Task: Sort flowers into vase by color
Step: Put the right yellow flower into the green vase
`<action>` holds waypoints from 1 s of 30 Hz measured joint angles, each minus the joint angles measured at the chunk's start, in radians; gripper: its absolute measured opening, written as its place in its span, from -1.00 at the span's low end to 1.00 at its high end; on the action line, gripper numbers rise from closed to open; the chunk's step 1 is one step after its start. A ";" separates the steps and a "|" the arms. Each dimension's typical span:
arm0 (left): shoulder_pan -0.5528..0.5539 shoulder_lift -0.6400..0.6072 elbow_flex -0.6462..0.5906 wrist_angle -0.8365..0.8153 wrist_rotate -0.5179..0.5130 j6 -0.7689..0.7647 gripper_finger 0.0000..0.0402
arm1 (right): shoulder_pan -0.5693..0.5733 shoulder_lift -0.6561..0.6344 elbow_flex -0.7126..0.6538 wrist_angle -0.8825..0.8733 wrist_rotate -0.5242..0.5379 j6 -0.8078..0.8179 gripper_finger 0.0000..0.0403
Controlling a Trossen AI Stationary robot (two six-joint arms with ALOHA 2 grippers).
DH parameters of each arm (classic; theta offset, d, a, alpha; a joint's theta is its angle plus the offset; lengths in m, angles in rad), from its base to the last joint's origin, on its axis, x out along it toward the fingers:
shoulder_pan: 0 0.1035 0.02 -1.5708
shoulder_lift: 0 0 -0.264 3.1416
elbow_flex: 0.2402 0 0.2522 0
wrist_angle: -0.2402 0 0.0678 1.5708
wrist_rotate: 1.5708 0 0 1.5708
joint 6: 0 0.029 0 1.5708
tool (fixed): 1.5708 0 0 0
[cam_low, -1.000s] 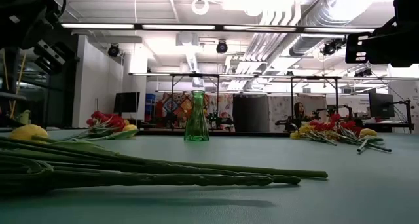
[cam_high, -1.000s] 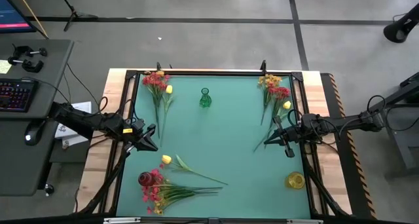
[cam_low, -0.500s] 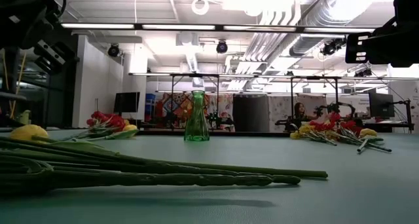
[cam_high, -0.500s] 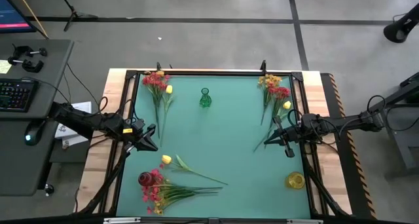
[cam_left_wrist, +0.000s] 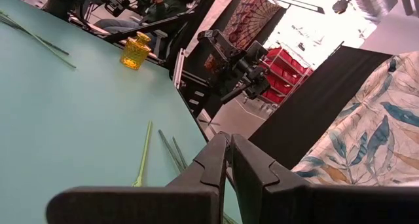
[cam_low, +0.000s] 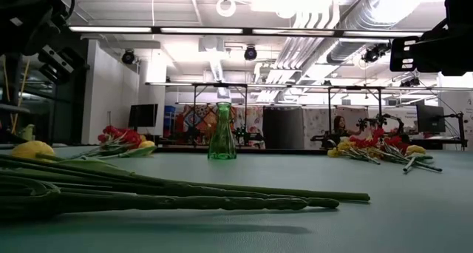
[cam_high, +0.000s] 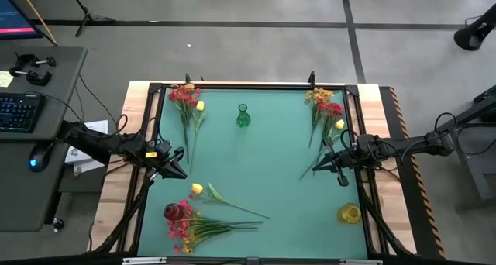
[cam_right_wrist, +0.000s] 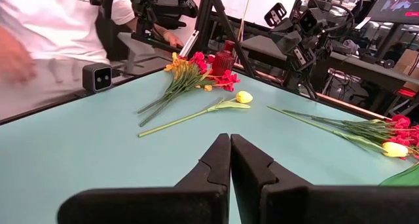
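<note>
With both the left hand (cam_high: pixel 180 170) and the right hand (cam_high: pixel 328 166) closed empty, the flowers (cam_high: pixel 203 218) near the green vase (cam_high: pixel 242 117) were judged light, best pinched mid-stem

teal table (cam_high: pixel 271 156) carries green vase (cam_high: pixel 242 117), yellow vase (cam_high: pixel 349 213), red vase (cam_high: pixel 175 211), and loose flowers (cam_high: pixel 203 222).

The teal mat-covered surface (cam_high: pixel 263 164) sits in a pale wooden frame (cam_high: pixel 385 110). Beside that surface stands a dark grey side desk (cam_high: pixel 31 141). On the desk lie a black backlit keyboard (cam_high: pixel 17 112) and a black computer mouse (cam_high: pixel 34 160). Just off the surface's near edge sits a small grey cube-shaped camera (cam_right_wrist: pixel 97 76), and behind it a person in a white shirt (cam_right_wrist: pixel 59 21).
</note>
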 joint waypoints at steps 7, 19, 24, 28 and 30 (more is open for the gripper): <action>0.000 0.000 0.000 0.000 0.000 0.000 -0.94 | 0.000 0.000 0.000 0.000 0.001 0.000 -1.00; 0.000 0.000 0.000 0.000 0.000 0.000 -0.94 | 0.000 0.000 0.000 0.000 0.006 0.000 -1.00; 0.000 0.000 0.000 0.000 0.000 0.000 -0.94 | 0.000 0.000 0.000 0.003 0.006 -0.017 -1.00; 0.000 0.000 0.000 0.000 0.000 0.000 -0.94 | 0.001 0.000 0.000 0.209 -0.037 -0.038 -1.00; 0.000 0.000 0.000 0.000 0.000 0.000 -0.94 | 0.002 0.000 0.000 0.413 -0.088 0.025 -1.00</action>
